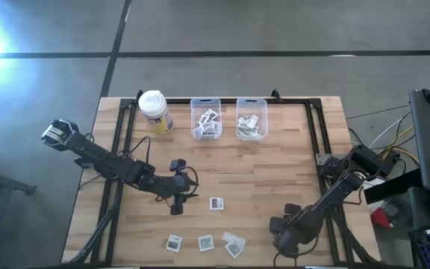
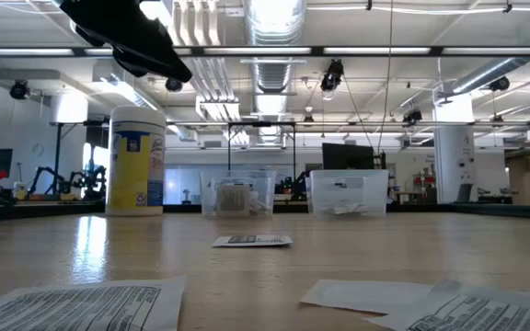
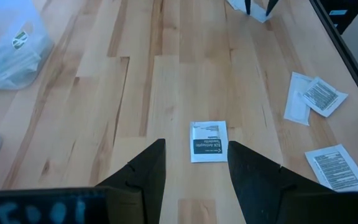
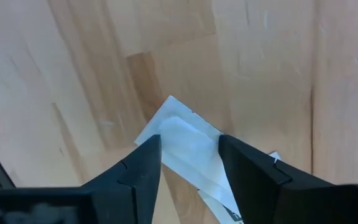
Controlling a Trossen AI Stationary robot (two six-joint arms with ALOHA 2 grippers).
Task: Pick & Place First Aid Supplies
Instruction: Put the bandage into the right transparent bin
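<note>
The left gripper (image 3: 191,165) hangs over the middle of the bench (image 1: 275,179), its fingers (image 3: 143,171) apart and empty. Just ahead of it lies one square packet (image 1: 216,203) with a dark printed patch, flat on the wood and not touched; in the left wrist view this packet (image 3: 208,141) shows between the two fingers but beyond their tips.

The right gripper (image 1: 281,233) is low near the bench's front right corner, fingers (image 4: 138,168) apart. In the right wrist view a white packet (image 4: 185,146) lies flat under and between the fingers; whether they touch it cannot be told. It overlaps another packet whose printed corner shows beneath it.

Four more packets lie along the front edge: one (image 1: 174,242) toward the left, one (image 1: 206,241) in the middle, and a pair of overlapping ones (image 1: 234,243) nearest the right gripper.

At the back edge stand two clear bins side by side. The left bin (image 1: 206,118) holds packets with dark patches; the right bin (image 1: 251,118) holds narrow strips, white and greenish. To the left of the bins stands a yellow container (image 1: 155,112) with a white lid, upright.
</note>
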